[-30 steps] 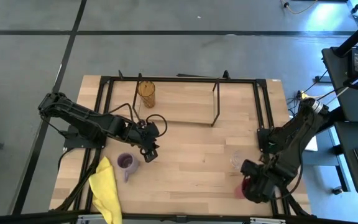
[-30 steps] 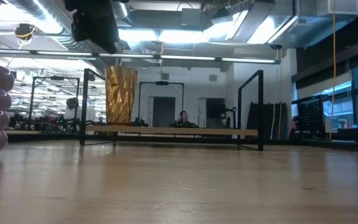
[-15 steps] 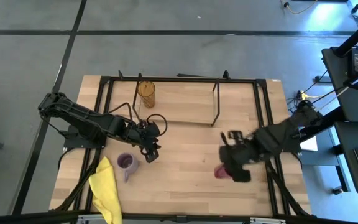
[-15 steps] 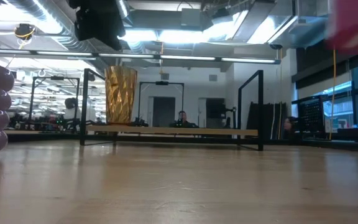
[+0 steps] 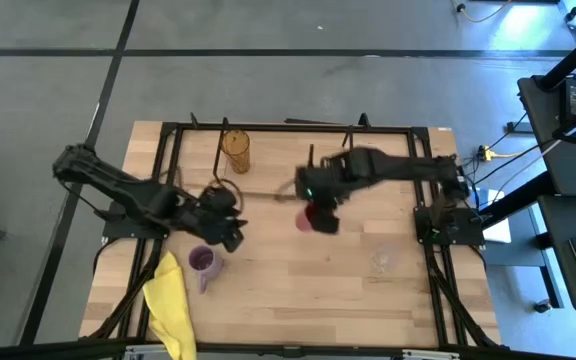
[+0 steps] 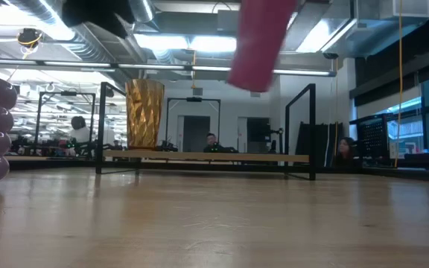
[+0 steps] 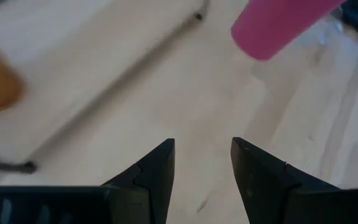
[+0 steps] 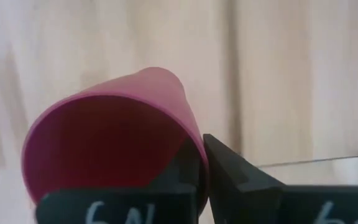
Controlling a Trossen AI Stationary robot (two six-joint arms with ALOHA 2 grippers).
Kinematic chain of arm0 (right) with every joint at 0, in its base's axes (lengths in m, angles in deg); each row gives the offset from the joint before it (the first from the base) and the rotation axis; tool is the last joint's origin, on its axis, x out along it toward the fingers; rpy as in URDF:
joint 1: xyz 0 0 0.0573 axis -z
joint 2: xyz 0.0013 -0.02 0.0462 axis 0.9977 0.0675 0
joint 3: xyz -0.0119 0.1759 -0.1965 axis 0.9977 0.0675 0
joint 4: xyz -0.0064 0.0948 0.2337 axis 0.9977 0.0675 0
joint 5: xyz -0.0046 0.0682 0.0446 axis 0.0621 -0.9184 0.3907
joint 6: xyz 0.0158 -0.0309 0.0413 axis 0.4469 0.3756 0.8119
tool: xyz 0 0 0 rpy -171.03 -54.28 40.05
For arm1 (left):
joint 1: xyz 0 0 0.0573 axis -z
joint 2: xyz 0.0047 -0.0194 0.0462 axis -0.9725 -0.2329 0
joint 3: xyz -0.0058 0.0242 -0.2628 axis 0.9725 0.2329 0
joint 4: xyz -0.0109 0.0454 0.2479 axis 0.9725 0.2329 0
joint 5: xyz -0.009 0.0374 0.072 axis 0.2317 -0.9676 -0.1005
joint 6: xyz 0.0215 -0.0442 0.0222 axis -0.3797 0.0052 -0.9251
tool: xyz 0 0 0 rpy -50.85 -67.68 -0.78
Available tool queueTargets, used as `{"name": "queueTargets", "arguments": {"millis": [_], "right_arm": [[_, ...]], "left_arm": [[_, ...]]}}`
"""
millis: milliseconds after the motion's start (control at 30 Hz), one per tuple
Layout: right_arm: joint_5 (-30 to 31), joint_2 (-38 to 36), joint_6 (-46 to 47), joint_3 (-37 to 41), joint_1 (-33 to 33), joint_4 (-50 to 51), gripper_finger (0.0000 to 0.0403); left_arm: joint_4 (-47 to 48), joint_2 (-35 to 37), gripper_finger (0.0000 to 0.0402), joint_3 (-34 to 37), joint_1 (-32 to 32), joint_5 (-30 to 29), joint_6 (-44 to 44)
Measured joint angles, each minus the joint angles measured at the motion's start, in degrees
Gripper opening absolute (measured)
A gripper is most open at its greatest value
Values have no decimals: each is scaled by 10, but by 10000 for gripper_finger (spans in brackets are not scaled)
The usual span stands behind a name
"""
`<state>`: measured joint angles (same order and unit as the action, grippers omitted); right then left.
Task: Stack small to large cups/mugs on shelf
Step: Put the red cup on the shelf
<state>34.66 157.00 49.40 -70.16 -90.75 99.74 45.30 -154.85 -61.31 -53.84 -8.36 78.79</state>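
My right gripper (image 5: pixel 315 203) reaches in from the right and is shut on the red cup (image 5: pixel 311 216), which is in the air in front of the shelf (image 5: pixel 290 168). In the low view the cup (image 6: pixel 263 41) hangs tilted, high above the board. The amber tumbler (image 5: pixel 234 150) stands on its base at the shelf's left end. My left gripper (image 5: pixel 225 228) is open and hovers above the table, just beyond the purple mug (image 5: pixel 204 262). The tiny clear glass (image 5: pixel 381 260) stands on the table toward the right. My right gripper pinches the red cup's rim (image 8: pixel 193 144), with one finger (image 8: pixel 184 171) inside the cup and the other (image 8: pixel 235 177) outside its wall. The cup is lifted clear of the table and tilted.
A yellow cloth (image 5: pixel 168 305) lies at the near left corner beside the purple mug. A black frame (image 5: pixel 420 170) runs around the table. The shelf's upright rods (image 5: pixel 348 165) stand on both sides of the red cup. People show in the room behind (image 6: pixel 211 141).
My right arm has swung from the table's near right corner toward the far left, carrying the red cup in the air to a place in front of the shelf. My left gripper has shifted a little toward the left edge.
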Motion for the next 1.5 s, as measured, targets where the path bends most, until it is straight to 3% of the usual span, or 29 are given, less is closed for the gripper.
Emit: {"name": "queueTargets", "arguments": {"millis": [133,300,467,567,833,1033,1233,1500], "right_arm": [[-5,45,-14,-64,49,3,13],[-12,100,-50,-148,67,-6,13],[-11,127,-79,-137,80,-67,13],[20,159,-72,-145,101,-95,13],[12,191,19,-145,172,-187,13],[13,191,88,-145,210,-168,13],[18,191,118,-146,225,-126,14],[11,191,98,-146,224,-177,16]], "left_arm": [[75,49,152,0,20,-36,49],[155,93,152,0,26,-42,85],[239,130,152,0,26,-61,113],[267,151,152,0,26,-75,123],[293,195,152,0,26,-83,105],[354,208,152,0,26,-81,142],[358,212,152,0,26,-88,155],[355,211,152,0,26,-101,185]]}}
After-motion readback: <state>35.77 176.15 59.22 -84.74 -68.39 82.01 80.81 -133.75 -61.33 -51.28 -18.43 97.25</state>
